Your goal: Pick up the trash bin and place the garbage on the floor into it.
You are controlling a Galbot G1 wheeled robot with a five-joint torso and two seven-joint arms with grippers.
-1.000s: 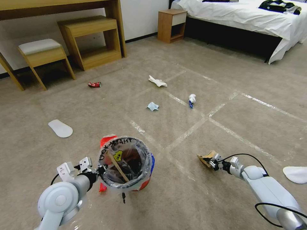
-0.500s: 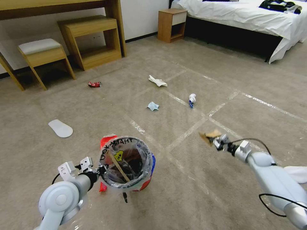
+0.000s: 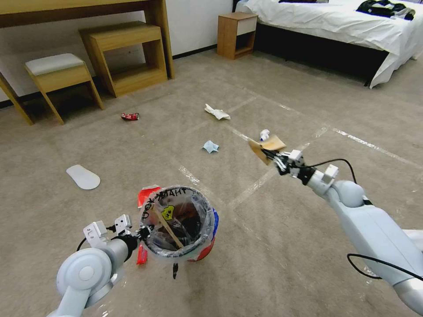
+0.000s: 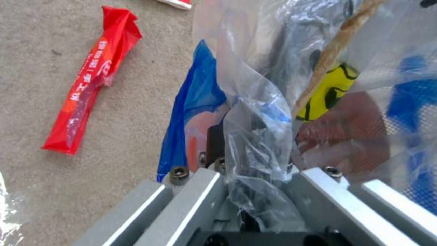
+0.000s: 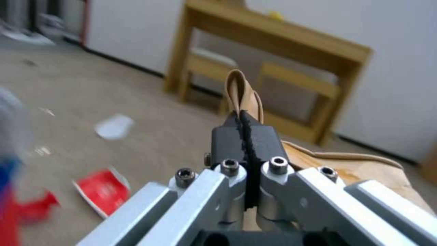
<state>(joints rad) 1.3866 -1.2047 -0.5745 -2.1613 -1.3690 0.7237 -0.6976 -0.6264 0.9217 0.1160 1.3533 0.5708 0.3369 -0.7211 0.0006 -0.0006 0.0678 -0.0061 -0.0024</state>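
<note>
The trash bin [image 3: 183,226], a small red bucket with a blue rim and a clear printed liner, hangs low in front of the robot, on its left side; the left gripper [image 3: 142,232] is clamped on the near rim and the bunched liner, and in the left wrist view the liner plastic [image 4: 255,150] is pinched between the closed fingers. A thin wooden stick [image 3: 168,228] leans inside the bin, its top against the rim. A red wrapper [image 4: 86,92] lies on the floor [image 3: 110,176] just beside and under the bin; another red piece shows behind the bin's far edge.

The right gripper [image 3: 269,155] is raised off the floor, out ahead on the right, well apart from the bin; its fingers are pressed together on a crumpled brown paper bag [image 3: 266,146], which sticks up and forward past the fingertips, and in the right wrist view the bag [image 5: 364,171] also billows out to one side of the closed fingers.

More garbage lies farther out on the carpet: a pale blue mask [image 3: 210,146] between bin and bag; a white-blue wad [image 3: 264,133] just behind the held bag, partly hidden by it; white crumpled paper [image 3: 217,112] beyond; a crushed red can [image 3: 130,116] off to the left. A white flat slipper [image 3: 83,177] lies left of the bin; shiny tape lines [image 3: 260,180] cross the carpet between the two arms. A wooden worktop [image 3: 83,9], a stool [image 3: 57,72], a nightstand [image 3: 236,34] and a bed [image 3: 343,22] stand along the far side.
</note>
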